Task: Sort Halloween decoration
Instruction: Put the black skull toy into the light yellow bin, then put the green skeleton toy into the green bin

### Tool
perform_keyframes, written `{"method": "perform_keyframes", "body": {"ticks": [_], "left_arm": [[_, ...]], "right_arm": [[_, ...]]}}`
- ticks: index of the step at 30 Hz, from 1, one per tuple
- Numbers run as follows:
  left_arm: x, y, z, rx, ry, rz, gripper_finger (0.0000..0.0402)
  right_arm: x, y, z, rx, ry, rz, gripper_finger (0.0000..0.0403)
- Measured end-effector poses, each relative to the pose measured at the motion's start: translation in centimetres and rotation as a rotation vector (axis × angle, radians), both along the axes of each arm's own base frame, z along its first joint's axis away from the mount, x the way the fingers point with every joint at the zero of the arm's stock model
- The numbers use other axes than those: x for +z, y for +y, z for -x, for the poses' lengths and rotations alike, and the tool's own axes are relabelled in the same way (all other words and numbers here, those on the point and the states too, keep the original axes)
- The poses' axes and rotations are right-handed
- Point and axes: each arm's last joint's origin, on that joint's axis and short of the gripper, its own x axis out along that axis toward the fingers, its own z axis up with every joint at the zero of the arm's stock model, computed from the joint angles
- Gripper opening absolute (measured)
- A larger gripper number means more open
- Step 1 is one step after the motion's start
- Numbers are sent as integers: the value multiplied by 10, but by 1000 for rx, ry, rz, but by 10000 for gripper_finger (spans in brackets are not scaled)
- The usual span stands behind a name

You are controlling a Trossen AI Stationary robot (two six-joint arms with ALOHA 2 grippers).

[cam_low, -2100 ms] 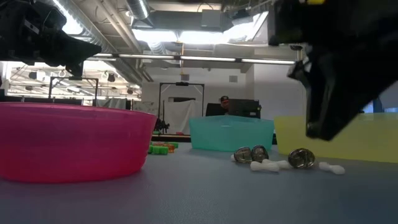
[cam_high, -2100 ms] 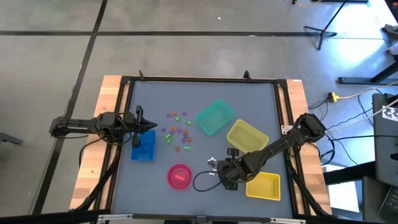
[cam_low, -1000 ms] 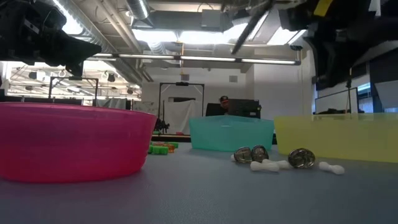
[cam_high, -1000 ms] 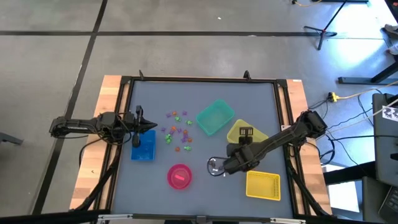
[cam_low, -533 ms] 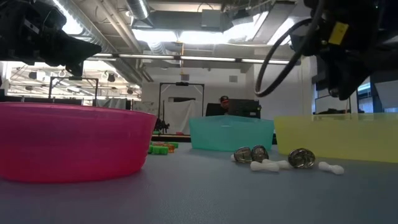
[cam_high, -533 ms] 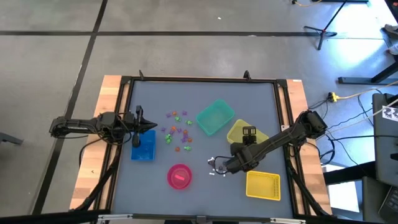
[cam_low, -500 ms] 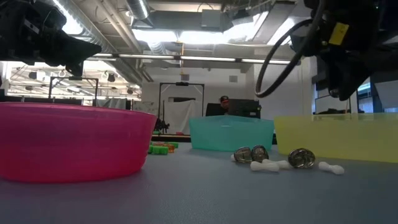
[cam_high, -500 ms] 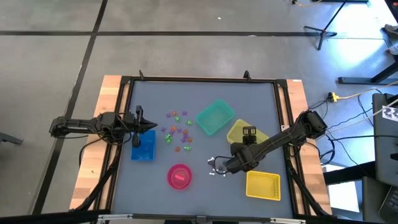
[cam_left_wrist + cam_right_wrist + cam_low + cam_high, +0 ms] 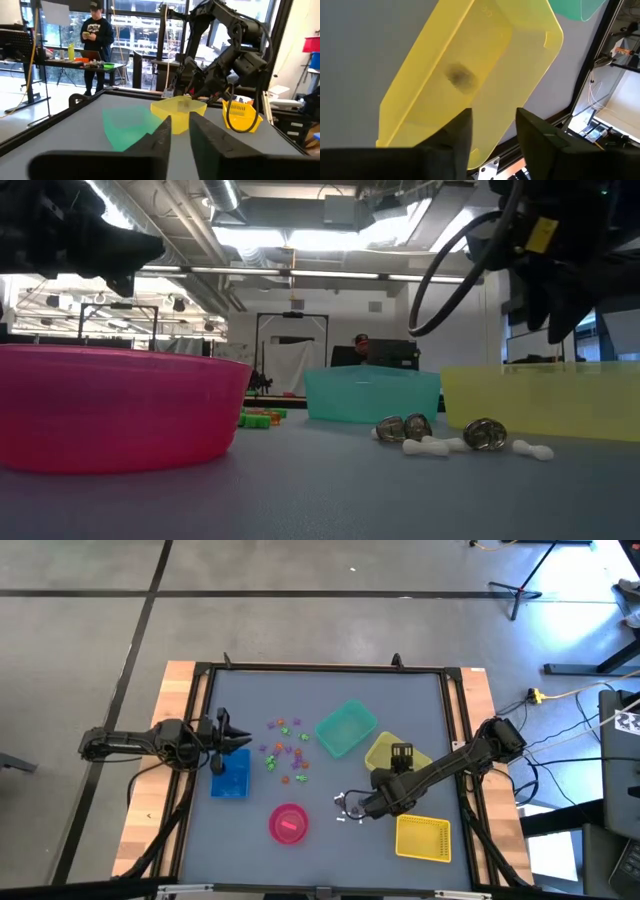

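The Halloween decoration lies in two groups: small purple, orange and green trinkets (image 9: 285,751) left of the teal bin (image 9: 346,728), and grey and white ones (image 9: 350,806) (image 9: 440,436) near the pink bowl (image 9: 288,823). My right gripper (image 9: 400,752) (image 9: 492,117) hangs open over the yellow bin (image 9: 380,756) (image 9: 485,60), nothing between its fingers. A blurred dark grey trinket (image 9: 460,76) shows inside that bin. My left gripper (image 9: 228,732) (image 9: 180,131) waits at the table's left, above the blue bin (image 9: 230,778), fingers slightly apart and empty.
A yellow mesh basket (image 9: 423,837) stands at the near right, close under my right arm. The pink bowl holds a small pink thing. A person stands beyond the table in the left wrist view. Bare grey mat lies along the far edge.
Two seconds back my right gripper was low by the grey and white trinkets. It has risen and swung toward the far right, over the yellow bin, and has kept there for the last half second. The trinkets on the mat have not moved.
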Motion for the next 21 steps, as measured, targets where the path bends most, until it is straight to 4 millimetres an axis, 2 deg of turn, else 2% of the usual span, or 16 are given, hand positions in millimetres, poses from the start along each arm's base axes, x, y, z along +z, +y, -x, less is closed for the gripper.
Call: {"method": "perform_keyframes", "body": {"ticks": [4, 9, 12, 21], "left_arm": [[5, 1, -1, 23, -52, 6, 102], [14, 1, -2, 27, -140, 11, 117], [20, 1, -3, 28, -172, 12, 117], [51, 2, -21, 76, -81, 14, 116]], "right_arm": [[0, 0, 0, -11, -7, 2, 203], [0, 0, 0, -10, -8, 3, 240], [0, 0, 0, -10, -8, 3, 247], [0, 0, -1, -10, -14, 2, 248]]}}
